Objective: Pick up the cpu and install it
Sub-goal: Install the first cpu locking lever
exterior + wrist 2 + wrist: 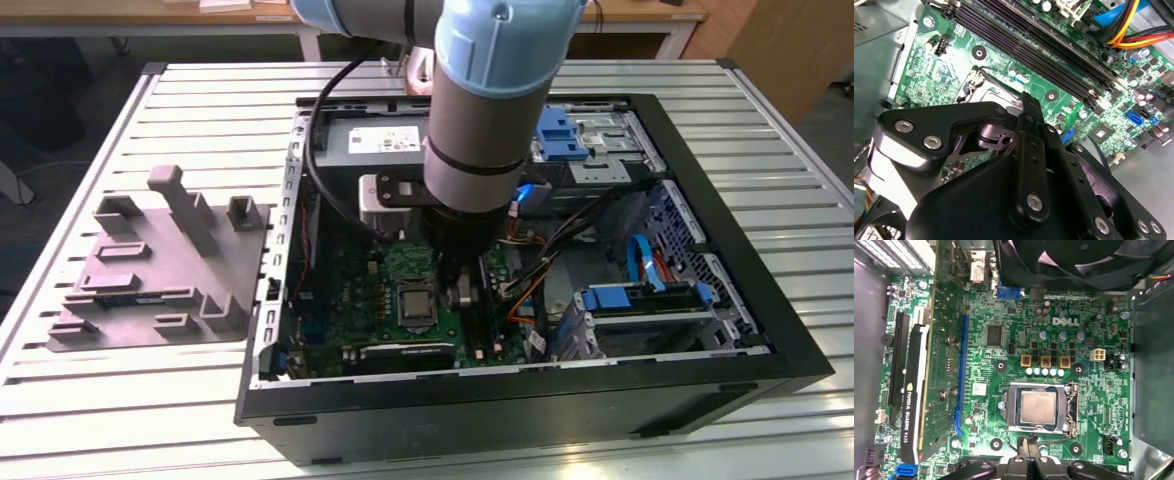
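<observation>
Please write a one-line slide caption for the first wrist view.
The cpu sits in its socket on the green motherboard, gripper just beside the socket.

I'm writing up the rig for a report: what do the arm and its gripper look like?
The arm is a grey metal tube with pale blue joint caps and a black cable running alongside. The gripper is black, with jointed linkage fingers fastened by silver screws.
</observation>
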{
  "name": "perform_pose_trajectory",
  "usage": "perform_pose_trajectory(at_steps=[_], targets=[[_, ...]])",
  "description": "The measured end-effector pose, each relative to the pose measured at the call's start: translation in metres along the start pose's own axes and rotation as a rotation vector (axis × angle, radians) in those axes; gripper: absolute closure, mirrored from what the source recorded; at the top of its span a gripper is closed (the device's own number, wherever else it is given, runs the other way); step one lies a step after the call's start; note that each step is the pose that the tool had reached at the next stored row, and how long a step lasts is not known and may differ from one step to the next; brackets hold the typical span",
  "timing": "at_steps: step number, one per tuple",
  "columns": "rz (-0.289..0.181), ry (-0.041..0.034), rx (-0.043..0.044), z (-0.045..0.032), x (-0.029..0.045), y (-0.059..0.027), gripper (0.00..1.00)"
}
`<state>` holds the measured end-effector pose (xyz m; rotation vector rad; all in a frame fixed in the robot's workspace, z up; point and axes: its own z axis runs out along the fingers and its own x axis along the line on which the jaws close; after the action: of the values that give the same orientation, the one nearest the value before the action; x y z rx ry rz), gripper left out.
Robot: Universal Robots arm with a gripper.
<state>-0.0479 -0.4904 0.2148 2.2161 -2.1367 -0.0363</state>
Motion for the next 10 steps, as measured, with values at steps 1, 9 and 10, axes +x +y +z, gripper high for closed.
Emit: perform_pose_trajectory(at_steps=[1,9,10], targets=[[-0.002,0.0002,0.0000,0.0012,0.0003,0.0003,0.89],[-0.027,0.0018,0.0019,0.0088,0.0045,0.0015,0.89],[-0.030,0.0021,0.0020,0.0095,0.0050,0.0017,0.89]])
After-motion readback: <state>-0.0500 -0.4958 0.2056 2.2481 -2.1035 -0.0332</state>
